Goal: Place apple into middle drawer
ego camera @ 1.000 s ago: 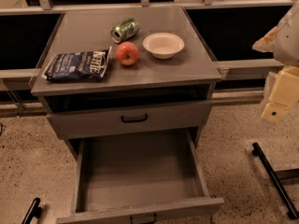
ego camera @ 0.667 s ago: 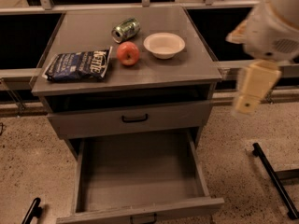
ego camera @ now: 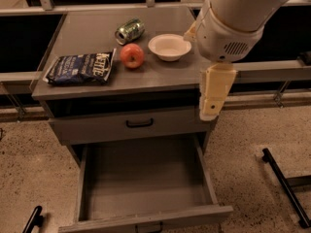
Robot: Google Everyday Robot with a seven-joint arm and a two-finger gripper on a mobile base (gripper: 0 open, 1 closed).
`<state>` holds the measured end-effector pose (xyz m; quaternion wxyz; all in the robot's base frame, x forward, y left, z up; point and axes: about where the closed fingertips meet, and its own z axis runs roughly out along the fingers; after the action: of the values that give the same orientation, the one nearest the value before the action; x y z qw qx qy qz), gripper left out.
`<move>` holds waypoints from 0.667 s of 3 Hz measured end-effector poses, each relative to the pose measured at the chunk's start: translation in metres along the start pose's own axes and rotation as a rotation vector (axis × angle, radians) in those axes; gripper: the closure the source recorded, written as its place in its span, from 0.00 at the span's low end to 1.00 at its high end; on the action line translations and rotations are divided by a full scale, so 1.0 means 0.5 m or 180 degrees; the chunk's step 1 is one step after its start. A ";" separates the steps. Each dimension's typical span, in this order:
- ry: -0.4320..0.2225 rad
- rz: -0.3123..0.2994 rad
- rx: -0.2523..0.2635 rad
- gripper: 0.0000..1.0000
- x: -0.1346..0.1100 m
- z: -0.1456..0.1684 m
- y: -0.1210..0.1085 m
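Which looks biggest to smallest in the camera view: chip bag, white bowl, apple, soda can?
1. chip bag
2. white bowl
3. apple and soda can look alike; the can lies farther back, so unranked.
The gripper hangs at the front corner of the cabinet, below the bowl in the picture.
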<state>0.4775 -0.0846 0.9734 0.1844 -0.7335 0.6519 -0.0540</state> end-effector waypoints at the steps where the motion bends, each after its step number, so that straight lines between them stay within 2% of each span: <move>1: 0.0000 0.0000 0.0000 0.00 0.000 0.000 0.000; 2: -0.0079 -0.0239 -0.0012 0.00 -0.019 0.027 -0.025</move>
<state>0.4922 -0.0717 0.9667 0.1889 -0.7585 0.6216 -0.0506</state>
